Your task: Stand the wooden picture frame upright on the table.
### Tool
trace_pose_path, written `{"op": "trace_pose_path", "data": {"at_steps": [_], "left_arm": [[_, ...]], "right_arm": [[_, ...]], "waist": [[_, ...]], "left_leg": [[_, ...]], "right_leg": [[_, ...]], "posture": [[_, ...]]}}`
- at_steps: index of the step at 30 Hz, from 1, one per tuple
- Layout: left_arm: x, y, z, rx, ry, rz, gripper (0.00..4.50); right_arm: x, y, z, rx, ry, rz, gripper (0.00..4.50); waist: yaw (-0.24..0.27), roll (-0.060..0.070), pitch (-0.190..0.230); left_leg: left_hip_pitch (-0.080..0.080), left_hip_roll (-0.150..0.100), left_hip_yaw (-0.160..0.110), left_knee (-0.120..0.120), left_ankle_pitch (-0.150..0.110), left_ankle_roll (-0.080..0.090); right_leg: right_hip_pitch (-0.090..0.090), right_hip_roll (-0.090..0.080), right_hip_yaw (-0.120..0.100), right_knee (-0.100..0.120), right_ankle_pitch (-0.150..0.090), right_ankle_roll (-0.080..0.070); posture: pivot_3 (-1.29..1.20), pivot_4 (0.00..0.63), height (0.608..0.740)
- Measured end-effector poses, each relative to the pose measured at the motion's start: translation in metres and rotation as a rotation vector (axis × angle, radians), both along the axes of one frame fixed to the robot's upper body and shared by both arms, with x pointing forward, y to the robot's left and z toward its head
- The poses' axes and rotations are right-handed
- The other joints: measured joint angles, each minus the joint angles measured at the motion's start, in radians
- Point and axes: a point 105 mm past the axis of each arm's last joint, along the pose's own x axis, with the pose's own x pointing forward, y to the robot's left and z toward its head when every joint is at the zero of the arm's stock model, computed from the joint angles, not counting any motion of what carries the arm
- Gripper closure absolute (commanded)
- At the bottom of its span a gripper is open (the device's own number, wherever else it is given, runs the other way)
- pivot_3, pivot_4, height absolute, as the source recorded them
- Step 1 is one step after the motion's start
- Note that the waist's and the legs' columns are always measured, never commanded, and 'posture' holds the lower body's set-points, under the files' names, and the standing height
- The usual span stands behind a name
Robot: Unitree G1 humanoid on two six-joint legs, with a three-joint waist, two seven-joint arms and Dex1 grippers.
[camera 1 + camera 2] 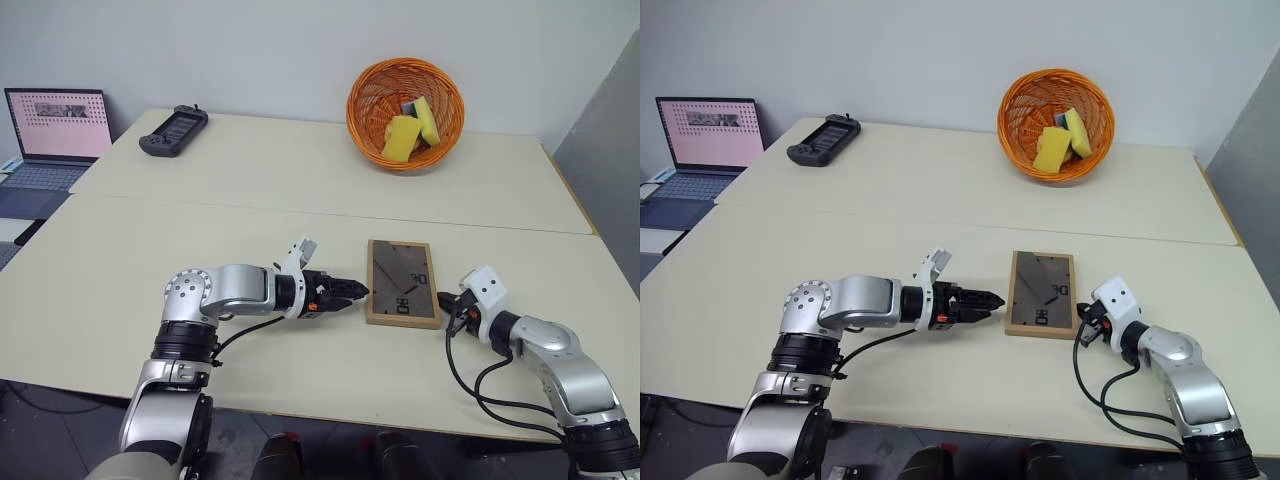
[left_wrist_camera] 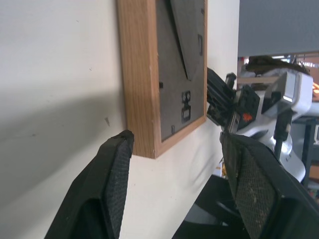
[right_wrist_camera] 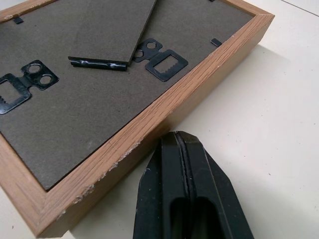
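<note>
The wooden picture frame (image 1: 402,282) lies flat on the table (image 1: 200,240) with its dark backing and folded easel stand facing up. My left gripper (image 1: 355,292) points at its left edge from just beside it. It is open, and in the left wrist view its fingers (image 2: 112,184) stand apart with nothing between them, just short of the frame's corner (image 2: 144,129). My right gripper (image 1: 446,303) is shut and empty, its tip close against the frame's right edge (image 3: 164,107) near the front corner.
An orange basket (image 1: 405,98) holding yellow sponges stands at the back of the table. A black handheld controller (image 1: 173,130) lies at the back left, and a laptop (image 1: 55,130) sits on a lower surface beyond it. A seam (image 1: 300,210) crosses the tabletop behind the frame.
</note>
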Motion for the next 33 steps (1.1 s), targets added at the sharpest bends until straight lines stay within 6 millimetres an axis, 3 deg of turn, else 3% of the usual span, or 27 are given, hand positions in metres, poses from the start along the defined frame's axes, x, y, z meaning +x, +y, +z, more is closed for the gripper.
{"op": "trace_pose_path", "data": {"at_steps": [2,5,8,18,33], "left_arm": [[0.000,0.000,-0.002,0.014,0.007,0.004,1.56],[-0.001,-0.002,-0.003,0.016,0.008,-0.006,1.21],[-0.002,-0.004,-0.003,0.013,0.004,-0.015,0.61],[-0.004,-0.006,-0.007,0.043,0.015,-0.022,0.61],[-0.005,-0.004,-0.014,0.095,0.053,-0.057,0.61]], "right_arm": [[-0.001,0.000,0.000,-0.001,0.001,0.001,4.50],[-0.002,0.001,0.001,-0.002,0.002,0.003,4.50],[-0.002,0.001,0.001,-0.002,0.003,0.003,4.50],[-0.005,0.003,0.000,0.000,0.004,0.008,4.50],[-0.008,0.029,0.006,0.079,-0.004,0.009,4.50]], "waist": [[0.000,0.000,0.000],[0.001,0.000,0.000],[0.001,0.000,0.000],[0.002,0.000,0.000],[0.001,0.000,0.000]], "left_leg": [[0.000,0.000,0.000,0.000,0.000,0.000],[0.000,0.000,0.000,0.000,0.000,0.000],[0.000,0.000,0.000,0.000,0.000,0.000],[0.000,0.000,0.000,0.000,0.000,0.000],[0.000,0.000,0.000,-0.001,0.000,0.000]], "right_leg": [[0.000,0.000,0.000,0.000,0.000,0.000],[0.000,0.000,0.000,0.000,0.000,0.000],[0.000,0.000,0.000,0.000,0.000,0.000],[0.000,0.000,0.000,-0.001,0.000,0.001],[0.000,0.000,0.001,-0.001,-0.001,0.001]], "posture": [[0.00,0.150,0.740],[0.00,0.150,0.740],[0.00,0.150,0.740],[0.00,0.150,0.740],[0.00,0.150,0.740]]}}
